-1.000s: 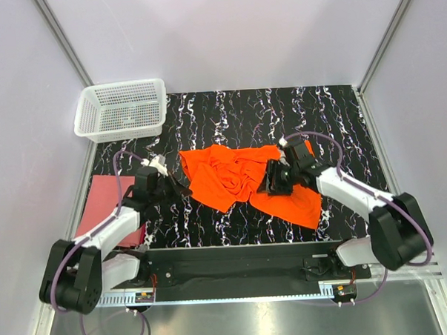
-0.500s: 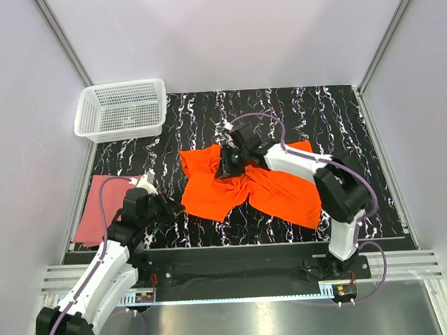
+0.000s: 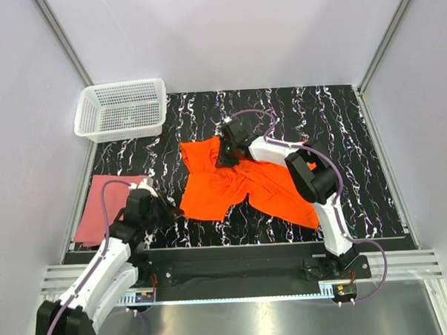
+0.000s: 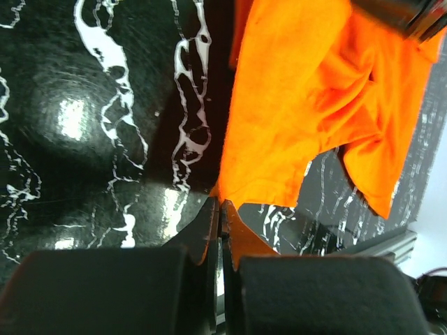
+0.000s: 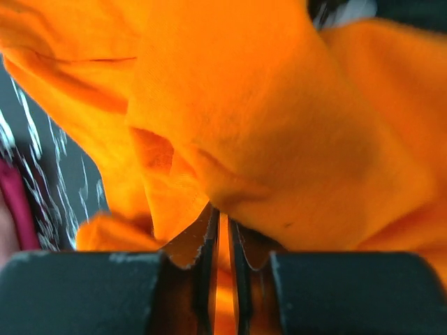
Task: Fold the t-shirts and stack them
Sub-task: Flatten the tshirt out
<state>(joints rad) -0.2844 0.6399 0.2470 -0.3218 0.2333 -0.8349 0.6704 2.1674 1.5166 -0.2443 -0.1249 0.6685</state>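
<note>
Bright orange cloth t-shirt [image 3: 239, 185] crumpled, unfolded, on desk [image 3: 340, 118]; right fingers [image 5: 195, 248] pinch its 12 o'clock edge, left fingers [image 4: 202, 230] closed; dusty pink-red cloth t-shirt [image 3: 99, 202] at 9 o'clock, unstacked

Robot lab test cell — plain pale walls [image 3: 225, 34] on three sides, aluminium frame posts [image 3: 58, 37] at the corners, black marble-pattern table [image 3: 340, 110], left arm [image 3: 102, 265] and right arm [image 3: 331, 222] bolted to a metal rail [image 3: 236, 293] at the near edge — purple cables [image 3: 103, 206] looping.
</note>
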